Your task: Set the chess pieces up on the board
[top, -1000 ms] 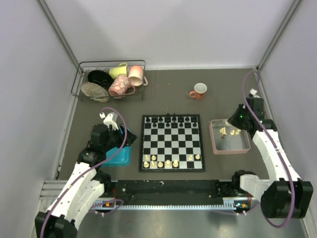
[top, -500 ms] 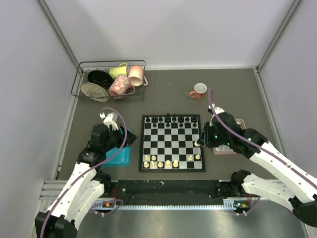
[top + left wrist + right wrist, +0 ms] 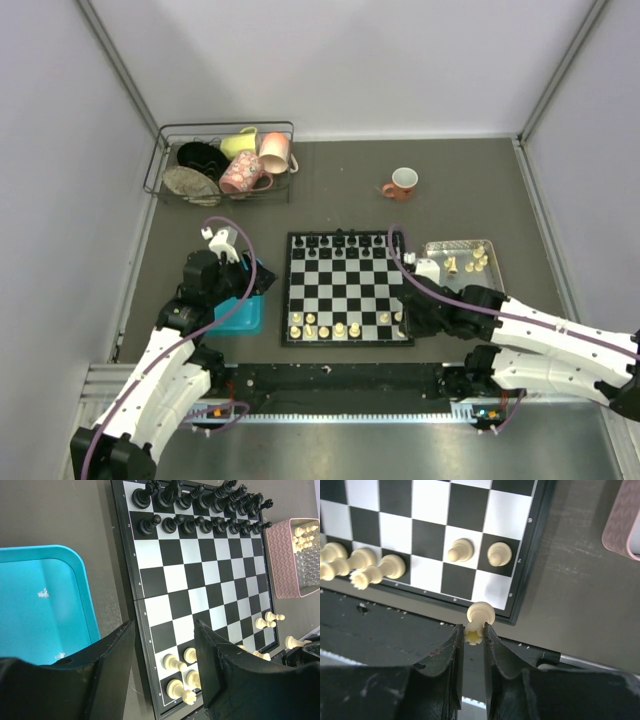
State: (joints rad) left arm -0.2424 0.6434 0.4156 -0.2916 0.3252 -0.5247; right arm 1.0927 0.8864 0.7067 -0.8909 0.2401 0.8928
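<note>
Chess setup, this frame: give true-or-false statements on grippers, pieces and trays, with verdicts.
1. The right gripper is shut on a cream-white piece. True.
2. The left gripper holds a black piece. False: its jaws stand open, with nothing between them.
3. Black pieces stand in two rows at the far edge of the board. True.
4. The pink tray holds no pieces. False: several cream-white pieces lie in it.
5. The red mug sits in the wire rack. False: it stands alone, outside the rack.
</note>
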